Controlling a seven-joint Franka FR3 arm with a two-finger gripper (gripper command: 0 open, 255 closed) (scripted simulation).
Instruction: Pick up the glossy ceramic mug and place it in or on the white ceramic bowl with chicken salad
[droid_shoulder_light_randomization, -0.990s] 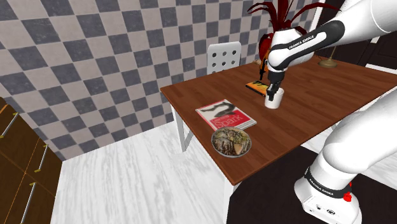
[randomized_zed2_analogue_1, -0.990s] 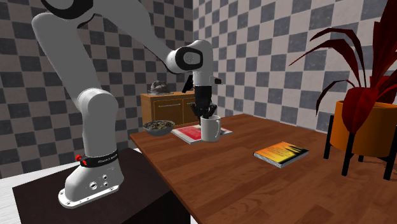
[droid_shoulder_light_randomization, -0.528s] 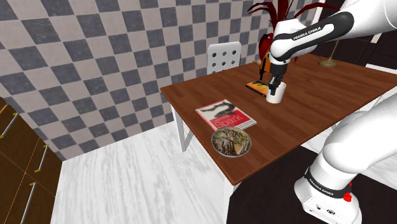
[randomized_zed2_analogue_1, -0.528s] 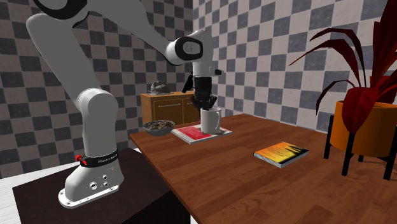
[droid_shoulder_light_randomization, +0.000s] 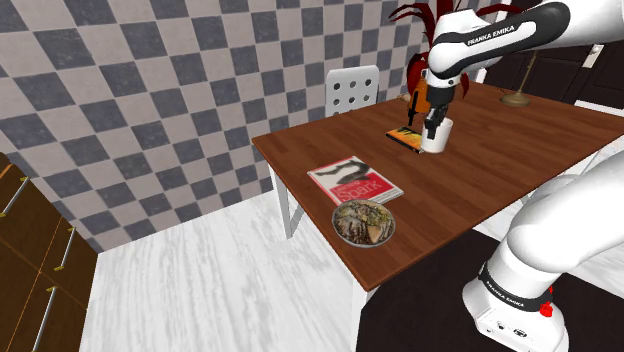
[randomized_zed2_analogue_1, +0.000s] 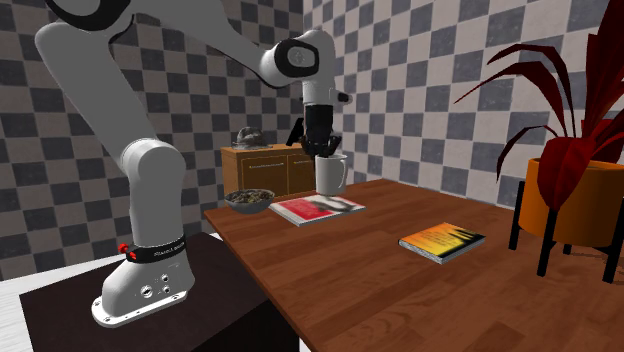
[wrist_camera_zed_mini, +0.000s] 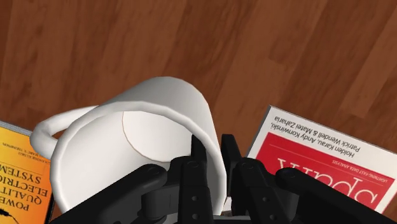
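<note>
Entry: glossy white ceramic mug (randomized_zed2_analogue_1: 331, 174), hanging clear of the brown wooden surface (droid_shoulder_light_randomization: 480, 170). The black jaws are clamped on its rim, one finger inside the wall and one outside.

White ceramic bowl of chicken salad (droid_shoulder_light_randomization: 365, 244): at 7 o'clock from the mug in the shoulder view, well apart.

Red magazine (droid_shoulder_light_randomization: 355, 181): at 12 o'clock of the bowl, just beside it.

Orange book (droid_shoulder_light_randomization: 404, 136): at 9 o'clock of the mug.
</note>
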